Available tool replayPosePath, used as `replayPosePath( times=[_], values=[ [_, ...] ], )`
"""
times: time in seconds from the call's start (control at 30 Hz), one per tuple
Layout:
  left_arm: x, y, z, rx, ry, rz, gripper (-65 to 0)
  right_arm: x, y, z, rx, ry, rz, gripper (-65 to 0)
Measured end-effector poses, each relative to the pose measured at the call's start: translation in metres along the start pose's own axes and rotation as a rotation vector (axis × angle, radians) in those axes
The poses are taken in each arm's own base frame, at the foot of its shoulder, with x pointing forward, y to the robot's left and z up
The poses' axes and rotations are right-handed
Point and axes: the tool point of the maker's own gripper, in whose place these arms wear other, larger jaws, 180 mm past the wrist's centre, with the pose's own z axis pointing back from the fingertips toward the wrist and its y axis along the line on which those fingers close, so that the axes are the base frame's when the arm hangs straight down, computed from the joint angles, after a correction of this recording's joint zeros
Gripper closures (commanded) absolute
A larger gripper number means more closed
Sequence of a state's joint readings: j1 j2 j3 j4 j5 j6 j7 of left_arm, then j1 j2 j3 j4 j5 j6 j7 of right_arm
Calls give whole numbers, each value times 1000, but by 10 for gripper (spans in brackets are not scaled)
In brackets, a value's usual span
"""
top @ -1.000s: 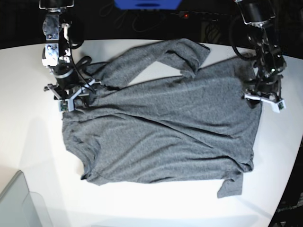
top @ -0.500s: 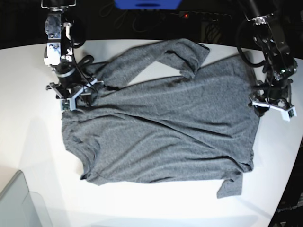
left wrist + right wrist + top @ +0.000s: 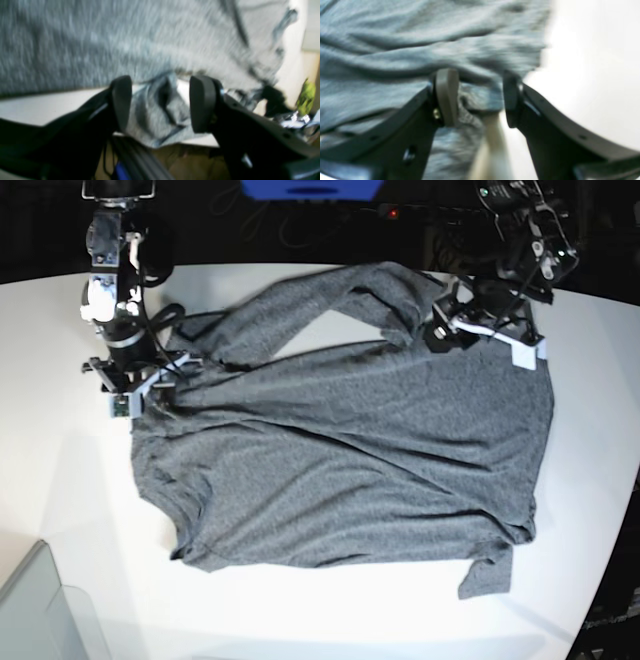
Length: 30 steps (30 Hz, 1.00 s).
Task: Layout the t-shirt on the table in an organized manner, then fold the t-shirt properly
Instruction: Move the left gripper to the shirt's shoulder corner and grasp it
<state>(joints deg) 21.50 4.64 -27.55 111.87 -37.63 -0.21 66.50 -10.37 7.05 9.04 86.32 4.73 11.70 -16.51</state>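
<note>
1. On the big white bench (image 3: 60, 480), the grey t-shirt (image 3: 340, 460) lies spread out and takes up most of the middle. It lies sideways, with the neck end on the left arm's side.
2. The t-shirt looks soft, thin and light. It will flop and bunch up as soon as it is lifted, and it has long wrinkles across the body. It cannot break. The bench looks shiny, so I think the cloth will slide when it is pulled.
3. One sleeve (image 3: 330, 305) is bent over near the far edge of the bench. The other sleeve (image 3: 487, 575) pokes out at the near edge. Both need to be pulled flat before any folding.
4. The best places to hold look like the thick sewn edges: the shoulders, the sleeve ends and the bottom corners. Holding two corners at once and pulling them apart should make the cloth smooth.
5. The left tool (image 3: 160, 103) is at the far edge of the t-shirt. Its fingers stand apart above the cloth, with nothing between them. The picture is blurry, but it is not squeezing.
6. The right tool (image 3: 480, 97) is at the bottom end. Its fingers also stand apart above the cloth, with nothing between them. It does not grip.
</note>
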Motion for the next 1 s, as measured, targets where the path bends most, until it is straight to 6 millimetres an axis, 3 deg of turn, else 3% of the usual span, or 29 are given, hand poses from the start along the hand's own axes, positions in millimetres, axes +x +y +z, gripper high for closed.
replayPosePath(
  times=[0.1, 0.2, 0.4, 0.9, 1.0],
  values=[
    [-17, -12, -2, -41, 71, -41, -357, 1, -6, 1, -14, -1, 2, -292],
    [-28, 0, 2, -5, 103, -52, -357, 0, -1, 0, -4, -1, -5, -292],
    [-21, 11, 6, 27, 94, -82, -357, -3, -1, 1, -5, 6, -5, -292],
    [-27, 40, 2, 171, 125, -144, -355, -6, -1, 2, -5, 14, -6, -292],
    [-44, 37, -8, 154, 185, -168, -354, -6, 0, 2, -3, 14, -6, -292]
  ],
)
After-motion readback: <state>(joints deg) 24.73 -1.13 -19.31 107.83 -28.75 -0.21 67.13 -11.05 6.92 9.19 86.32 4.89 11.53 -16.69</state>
